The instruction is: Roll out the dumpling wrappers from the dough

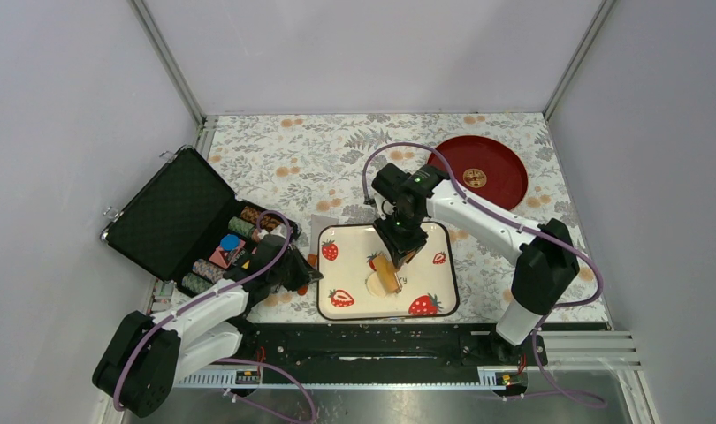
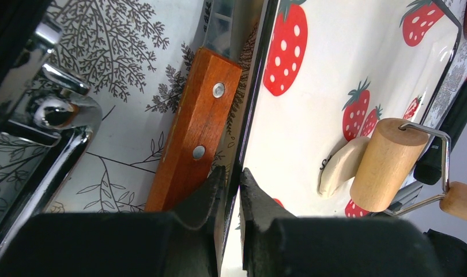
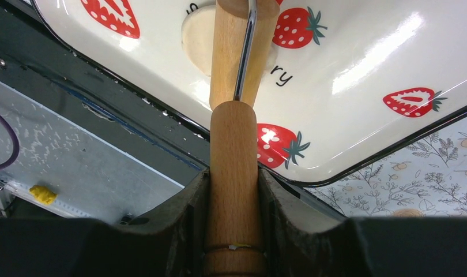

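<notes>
Two arms, one job; stock as I read it from here.

1. Right gripper (image 3: 234,179): clenched on the wooden handle of the roller (image 1: 388,274), wire frame running fwd to the drum. Drum touches the dough along one side, not centred on it.
2. Dough (image 2: 342,166): one pale oval lump, thick, toward the front-middle of the tray (image 1: 425,243), partly under the drum. Not thin yet; nothing cut round so far.
3. Left gripper (image 2: 231,173): jaws pinched on the tray's left rim, one finger inside, one outside. Reads to me as a brace.
4. Knife w/ wooden handle (image 2: 191,133): flat on the table (image 1: 337,150), just beside the tray rim and near the left fingers.
5. Open black case (image 1: 164,212), far left; red plate (image 1: 505,190), back right. Both well apart from the work.

Risks, my judgement:
- Drum off-centre: a push may shove the lump sideways instead of flattening it, giving a lopsided sheet.
- Dough may stick to the drum and lift w/ it.
- If the left pinch slips, the tray could skate under the roller.
- Heavy down-force near the tray wall could tip the tray.
</notes>
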